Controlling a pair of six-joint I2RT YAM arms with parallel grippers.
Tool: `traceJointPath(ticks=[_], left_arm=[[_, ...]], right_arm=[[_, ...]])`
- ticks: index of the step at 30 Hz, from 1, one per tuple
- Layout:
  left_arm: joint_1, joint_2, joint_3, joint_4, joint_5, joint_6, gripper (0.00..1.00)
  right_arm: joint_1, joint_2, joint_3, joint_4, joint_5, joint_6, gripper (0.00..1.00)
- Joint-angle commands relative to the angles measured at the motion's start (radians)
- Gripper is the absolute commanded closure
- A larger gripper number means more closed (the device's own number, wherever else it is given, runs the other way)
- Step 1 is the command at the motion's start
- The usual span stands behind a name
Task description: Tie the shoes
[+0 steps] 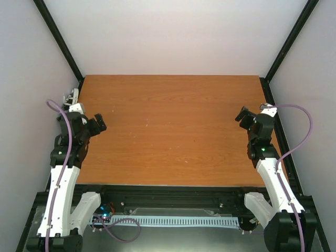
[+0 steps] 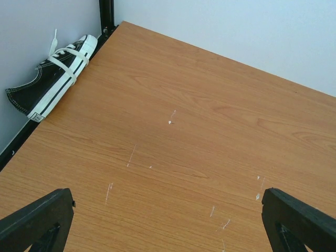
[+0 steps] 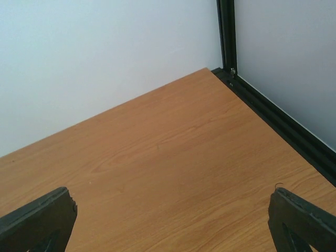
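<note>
Top external view: the wooden table (image 1: 173, 131) lies between the two arms, with the left gripper (image 1: 97, 125) over its left edge and the right gripper (image 1: 244, 116) over its right edge, well apart from each other. The shoe (image 1: 71, 97) is at the far-left edge of the table, just beyond the left arm and largely hidden by it in this view. The left wrist view shows the shoe (image 2: 52, 73) more plainly. It lies tilted on its side along the left edge on the black rail (image 2: 16, 142), its black upper leaning against the wall (image 2: 31, 31). Its white sole rim is turned toward the table and its toe cap points to the far corner. The white laces (image 2: 65, 55) cross the upper loosely, and one end sticks up against the wall. The left gripper (image 2: 167, 202) is spread wide, its fingers (image 2: 37, 220) at the lower corners of the view with only bare, lightly scratched wood between them, and it is well apart from the shoe. In the right wrist view the right gripper (image 3: 172, 199) is likewise wide apart and holds nothing, its fingers (image 3: 37, 218) above the wood near the far-right corner.
</note>
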Motion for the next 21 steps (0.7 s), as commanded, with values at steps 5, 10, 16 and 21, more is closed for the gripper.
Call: traceJointPath(ticks=[5,10,16,21], left_arm=[[0.003,0.034,0.006,0.0,0.01,0.003,0.0],[0.003,0.165,0.027,0.008,0.038,0.029,0.0],[0.003,0.557,0.261,-0.073,-0.016,0.123,0.0],[0.077,0.893,0.531,-0.089,-0.172,0.16,0.0]], right_arm=[[-0.003,-0.048,0.006,-0.012,-0.001,0.032,0.0],[-0.003,-0.057,0.015,-0.015,-0.013,0.045,0.0],[-0.002,-0.054,0.012,0.007,-0.04,0.039,0.0],[-0.002,-0.049,0.008,0.011,-0.032,0.036,0.0]])
